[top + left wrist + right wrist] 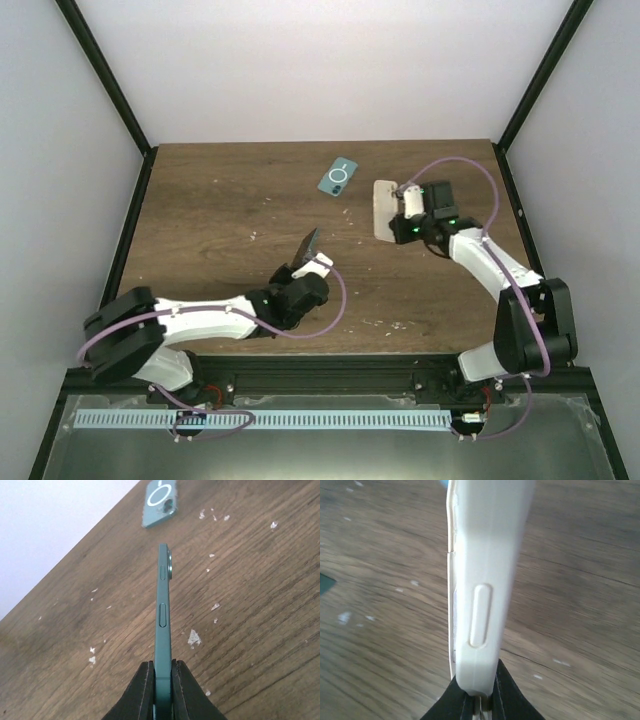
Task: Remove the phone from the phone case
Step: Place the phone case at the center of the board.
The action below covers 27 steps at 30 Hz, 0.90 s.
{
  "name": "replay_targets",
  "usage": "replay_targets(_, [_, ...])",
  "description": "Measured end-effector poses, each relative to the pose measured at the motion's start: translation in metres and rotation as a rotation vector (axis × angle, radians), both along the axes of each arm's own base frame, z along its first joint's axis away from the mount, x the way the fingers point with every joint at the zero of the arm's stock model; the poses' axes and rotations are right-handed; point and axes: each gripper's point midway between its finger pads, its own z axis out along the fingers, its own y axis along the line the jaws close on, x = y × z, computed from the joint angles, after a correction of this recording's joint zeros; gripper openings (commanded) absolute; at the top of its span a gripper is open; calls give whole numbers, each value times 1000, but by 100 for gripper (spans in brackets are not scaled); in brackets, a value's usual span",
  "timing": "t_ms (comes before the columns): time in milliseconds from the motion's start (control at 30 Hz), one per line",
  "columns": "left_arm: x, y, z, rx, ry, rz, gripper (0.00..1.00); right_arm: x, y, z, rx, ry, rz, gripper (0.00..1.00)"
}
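1. Pinches the dark green phone by its lower end in the left end effector, edge-on, over the worktop.
2. Clamps the white phone case in the right end effector, well apart from the phone.
3. Shows a teal slab flat on the far worktop.

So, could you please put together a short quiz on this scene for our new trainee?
1. True or false: the left hand is open and empty.
2. What is the right hand shut on? A) a white phone case; B) a teal cloth; C) nothing.
3. Fill in: the teal item with a white ring lies flat on the ___, touched by neither hand.

Key: 1 false, it is shut on the dark green phone, held edge-on; 2 A; 3 table.
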Motion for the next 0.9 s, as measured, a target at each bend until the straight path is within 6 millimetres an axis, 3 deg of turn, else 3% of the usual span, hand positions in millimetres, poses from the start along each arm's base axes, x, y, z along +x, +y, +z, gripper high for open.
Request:
replay_targets(133, [17,-19,-23,58,14,-21,0,1,-52,-23,-84,76,3,1])
replay_targets(333, [45,-77,-42,119,5,-80,0,-13,-105,-71,-65,285,6,1])
replay_targets(633, [85,-160,-46,133,-47,-134,0,-7,-125,-82,35,368,58,3])
replay_targets(800, [92,-190,-48,117,-37,-141,1,-2,-133,-93,85,412,46,8])
replay_targets(900, [90,-203,-48,104,-19,-149,8,0,-135,-99,121,435,38,15])
